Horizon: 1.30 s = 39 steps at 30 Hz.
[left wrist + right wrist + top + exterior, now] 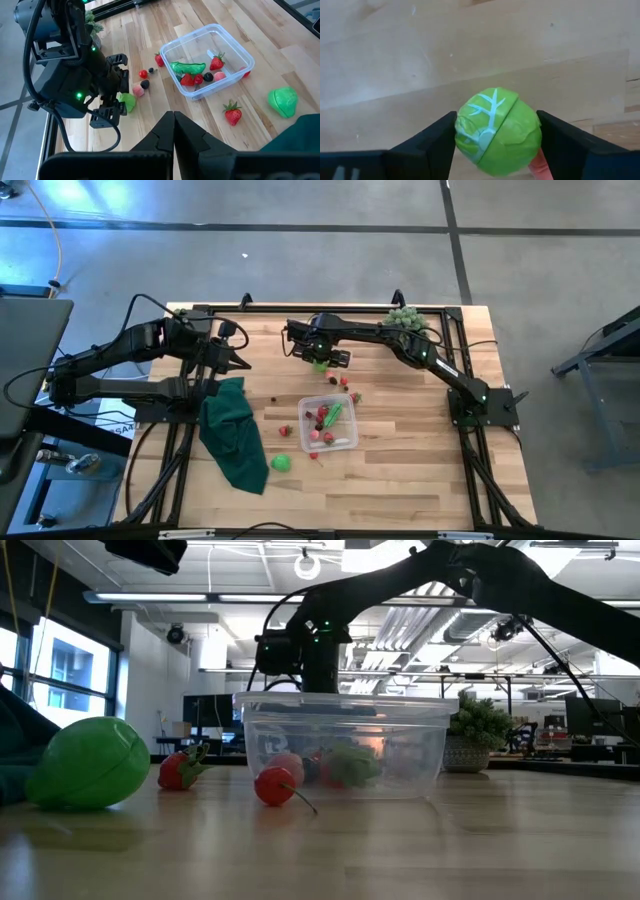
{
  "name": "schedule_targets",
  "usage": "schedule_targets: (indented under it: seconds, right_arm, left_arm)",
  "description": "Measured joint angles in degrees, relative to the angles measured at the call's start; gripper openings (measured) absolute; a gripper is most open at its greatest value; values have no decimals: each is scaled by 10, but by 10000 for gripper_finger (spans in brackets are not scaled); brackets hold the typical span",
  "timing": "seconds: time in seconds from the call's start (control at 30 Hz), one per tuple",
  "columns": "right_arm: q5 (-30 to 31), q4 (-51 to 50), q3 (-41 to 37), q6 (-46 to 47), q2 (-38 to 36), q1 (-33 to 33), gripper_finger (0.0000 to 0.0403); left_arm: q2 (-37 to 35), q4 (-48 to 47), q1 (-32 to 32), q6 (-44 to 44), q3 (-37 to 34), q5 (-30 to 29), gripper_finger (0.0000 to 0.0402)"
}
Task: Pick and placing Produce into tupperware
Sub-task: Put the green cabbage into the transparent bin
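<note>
Green sprout point(498, 131) sits between right hand point(497, 137) fingers, arm outstretched.

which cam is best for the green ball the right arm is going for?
Right wrist view: the green ball fills the frame between the right gripper fingers, leaf veins clear. Left wrist view shows it partly behind that gripper; high view only a green speck; low view hides it.

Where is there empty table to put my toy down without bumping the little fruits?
Bare wood lies right of the tupperware, toward the table's right edge. The front strip is free too. It is crowded behind the tupperware, where small produce sits by the right claw.
</note>
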Motion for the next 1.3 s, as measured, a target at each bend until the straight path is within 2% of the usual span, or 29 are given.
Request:
schedule_targets:
  seconds: [0.47,0.7,0.87,1.3]
  right_arm:
    - [3,3,10,-42,1,3,232]
    - [42,-37,65,-85,0,12,232]
    - [55,-48,53,-118,-34,16,232]
    - [114,-100,53,-337,-125,60,232]
  left_arm:
    - [0,0,0,0,0,0,1]
    - [0,0,0,0,0,0,1]
    - [0,0,0,0,0,0,1]
    - [0,0,0,0,0,0,1]
